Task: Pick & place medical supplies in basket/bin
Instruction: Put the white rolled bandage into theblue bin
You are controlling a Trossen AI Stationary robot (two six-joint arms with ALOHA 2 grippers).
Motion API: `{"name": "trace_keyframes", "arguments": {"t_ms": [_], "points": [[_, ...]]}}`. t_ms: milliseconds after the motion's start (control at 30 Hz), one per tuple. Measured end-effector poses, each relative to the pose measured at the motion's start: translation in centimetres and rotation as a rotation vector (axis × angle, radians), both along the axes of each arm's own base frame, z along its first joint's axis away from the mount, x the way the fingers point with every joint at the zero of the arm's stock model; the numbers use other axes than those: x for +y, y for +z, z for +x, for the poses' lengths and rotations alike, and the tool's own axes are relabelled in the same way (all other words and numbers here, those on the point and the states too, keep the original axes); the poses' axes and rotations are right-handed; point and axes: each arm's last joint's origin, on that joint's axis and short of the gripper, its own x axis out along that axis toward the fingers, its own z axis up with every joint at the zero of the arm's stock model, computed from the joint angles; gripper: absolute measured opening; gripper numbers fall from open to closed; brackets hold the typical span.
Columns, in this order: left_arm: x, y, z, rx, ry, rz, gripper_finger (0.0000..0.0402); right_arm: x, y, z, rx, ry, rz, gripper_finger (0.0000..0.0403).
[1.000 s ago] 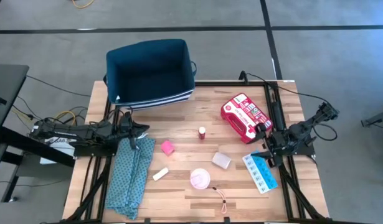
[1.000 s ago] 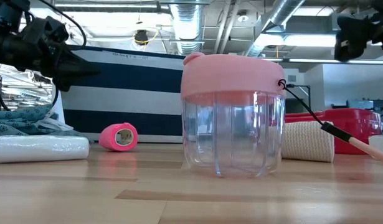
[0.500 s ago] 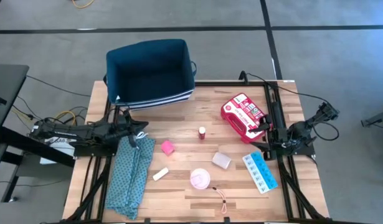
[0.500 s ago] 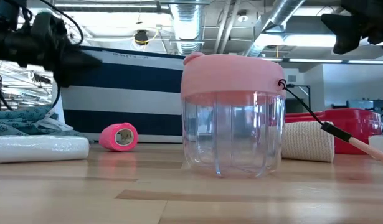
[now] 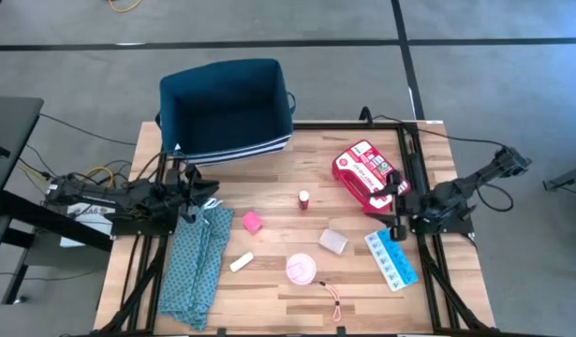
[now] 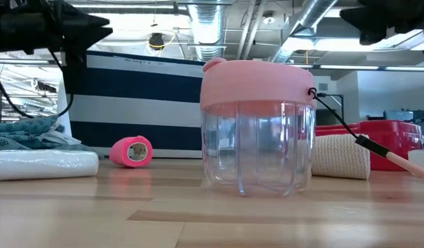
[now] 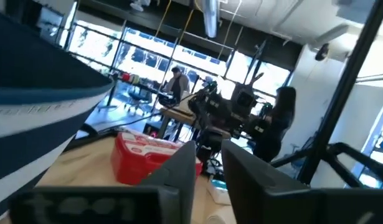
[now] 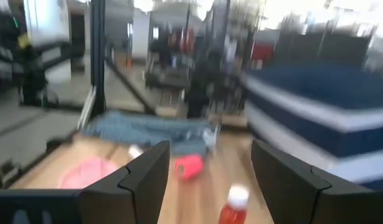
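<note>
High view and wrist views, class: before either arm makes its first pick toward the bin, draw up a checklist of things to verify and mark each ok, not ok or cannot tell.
1. Navy bin empty and open on top: ok.
2. Supplies not yet in the bin: ok; red first-aid case, pill organizer, pink roll and white-capped red vial all lie on the table.
3. Right gripper open, nothing between its fingers: ok, per its wrist view.
4. Left gripper open and empty: ok.
5. Right gripper near a target: ok, beside the case.
6. Teal cloth clear of the left gripper: cannot tell.
</note>
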Motion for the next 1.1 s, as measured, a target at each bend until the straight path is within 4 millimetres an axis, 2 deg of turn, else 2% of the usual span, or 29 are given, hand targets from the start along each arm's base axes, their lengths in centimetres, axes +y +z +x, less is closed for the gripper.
{"name": "trace_keyframes", "arguments": {"t_ms": [200, 400, 500, 700, 900, 1100], "points": [[-0.6, 1.9, 0.6, 0.018, -0.043, 0.046, 0.0107, 1.4, 0.2, 2.7, 0.199, -0.026, 0.128, 0.0221], [-1.7, 2.2, 1.6, 0.097, -0.087, 0.144, 0.011, 2.5, 0.1, 5.3, 0.411, -0.082, 0.187, 0.0221], [-1.8, 3.0, 1.9, 0.116, -0.021, 0.176, 0.011, 2.9, -1.1, 6.6, 0.554, -0.116, 0.202, 0.0221], [-1.9, 5.7, 2.5, 0.098, 0.035, 0.263, 0.011, 3.6, -4.2, 8.6, 0.703, -0.159, 0.288, 0.0221], [-2.2, 7.8, 3.4, 0.094, 0.053, 0.311, 0.0127, 4.0, -5.7, 9.3, 0.76, -0.186, 0.345, 0.0221], [-2.5, 8.6, 4.8, 0.14, 0.094, 0.336, 0.0147, 4.1, -6.8, 9.7, 0.807, -0.202, 0.367, 0.0221]]}}
